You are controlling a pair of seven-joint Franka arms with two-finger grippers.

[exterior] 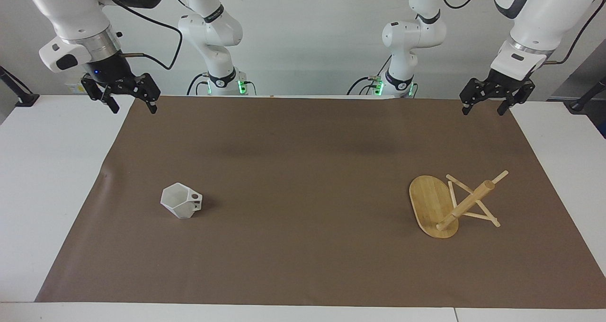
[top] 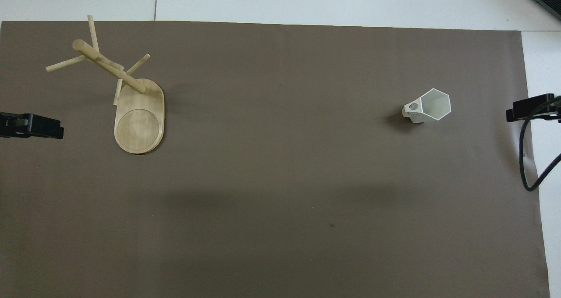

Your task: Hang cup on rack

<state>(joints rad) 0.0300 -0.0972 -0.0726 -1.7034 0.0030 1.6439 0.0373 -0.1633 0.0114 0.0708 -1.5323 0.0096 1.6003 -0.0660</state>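
Room: a plain pale wall fills the top of the facing view, with both white arm bases standing against it.
Table: the white table shows as bare margins at the left and right edges of the facing view and along the top of the overhead view.
Mat: a large brown paper mat covers most of the table in both views.
Rack: the light bamboo mug rack with oval base, thick round post and thin crossed pegs stands on the mat, lower right in the facing view and upper left in the overhead view.
Cup: the small white faceted cup with hexagonal rim rests on the mat, well apart from the rack, left of centre in the facing view and right of centre in the overhead view.
Right gripper: the right gripper hangs at the upper left of the facing view, released, holding nothing.
Left gripper: the left gripper hangs at the upper right, likewise released and holding nothing.
Facing view only: the arms, their bases with green lights, the wall.
Both views: the cup's hollow inside, and the right arm's black cable; of the grippers in the overhead view only black tips show at the side edges.
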